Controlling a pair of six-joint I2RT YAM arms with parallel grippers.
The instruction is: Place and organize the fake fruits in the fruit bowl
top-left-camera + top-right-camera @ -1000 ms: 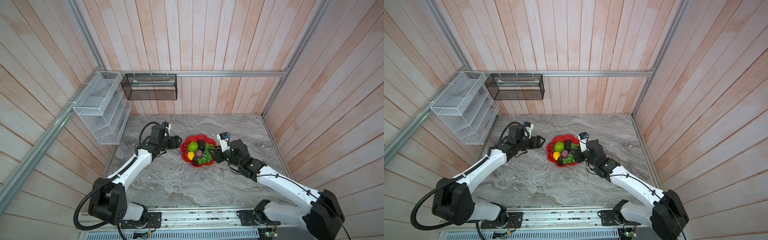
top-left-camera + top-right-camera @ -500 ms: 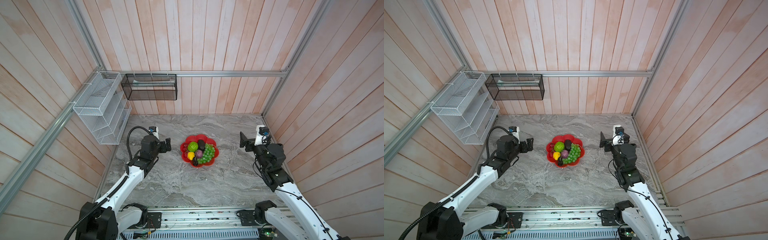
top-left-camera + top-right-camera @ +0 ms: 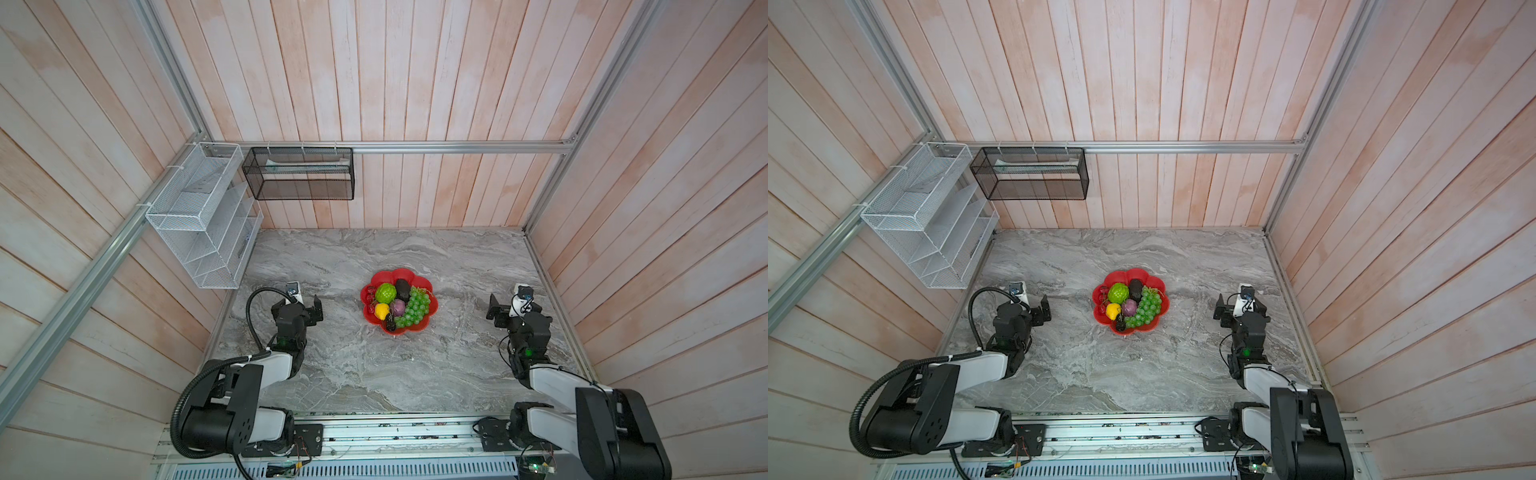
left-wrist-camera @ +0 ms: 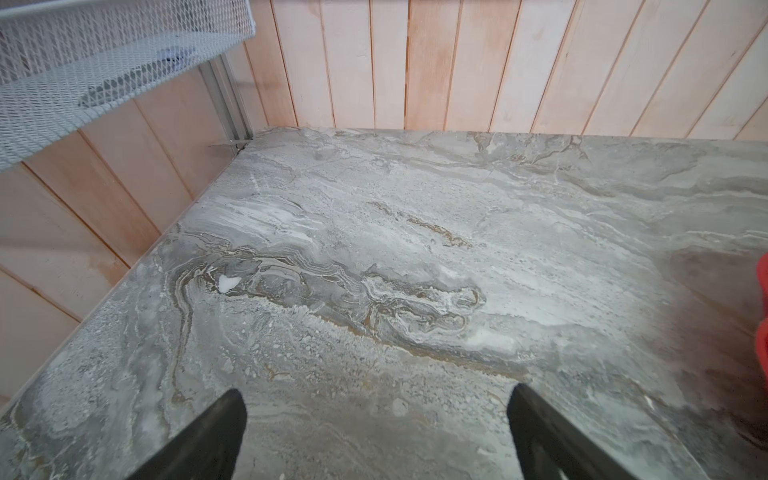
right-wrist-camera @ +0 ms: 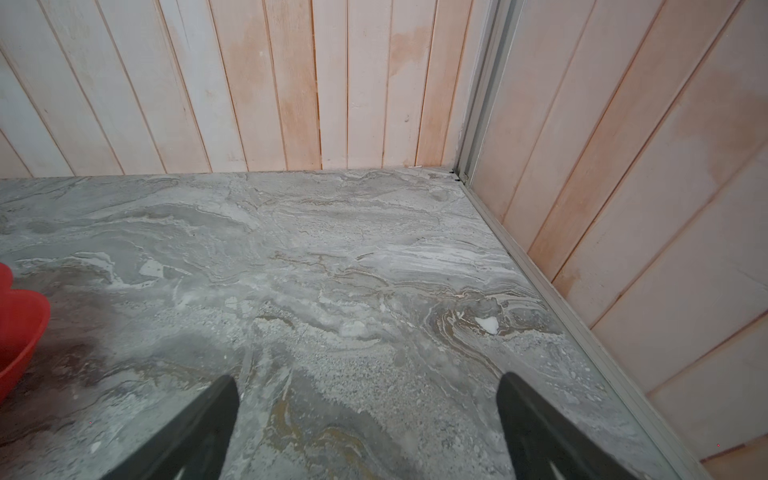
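Fruit bowl [image 3: 390, 276]: set on the table [image 3: 374, 374], near its middle, between the two arms.
Back of bowl: the bumpy ball [image 3: 385, 293] is placed on the left, with the avocado [image 3: 402, 287] just beside it on the right.
Right side of bowl: the grape bunch [image 3: 413, 309] is laid here.
Front left of bowl: the lemon [image 3: 381, 310] is placed here. The round fruit [image 3: 397, 307] lies between it and the grape bunch.
Left rim: the cherry pairs [image 3: 369, 299] are found here.
Front rim: the berries [image 3: 390, 323] are found here.
End effectors: the left end effector [image 3: 305, 305] is held well left of the fruit bowl. The right end effector [image 3: 508, 309] is held well right of it.
Walls: a wire rack [image 3: 199, 216] is hung on the left wall and a mesh basket [image 3: 299, 174] on the back wall.
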